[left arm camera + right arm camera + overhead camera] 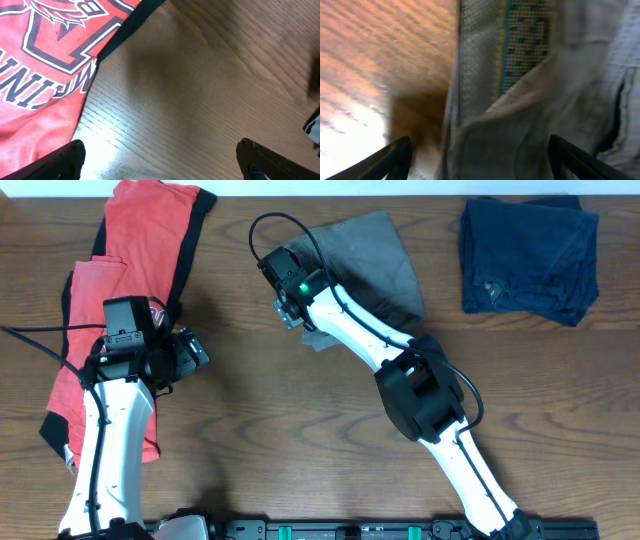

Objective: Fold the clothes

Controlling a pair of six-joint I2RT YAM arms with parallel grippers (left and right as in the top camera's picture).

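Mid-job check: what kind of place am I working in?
Likely a robot test bench: wood-grain table, shorts, red T-shirt and navy garment laid apart, left arm and right arm on a black base rail.

Overhead: straight down, whole table [260,430]. Left wrist: close, down at shirt [40,75] edge, left side. Right wrist: very close on shorts [520,100], far centre. Overhead covers both.

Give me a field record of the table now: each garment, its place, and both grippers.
task garment: grey-khaki cotton shorts, bunched, top centre of the wooden table
right gripper: open, over the shorts' near-left edge, pale lining between its fingers
second garment: red T-shirt with navy lettering, along the left side
left gripper: open, over bare wood beside the T-shirt
third garment: dark navy folded garment, top right, clear of both arms
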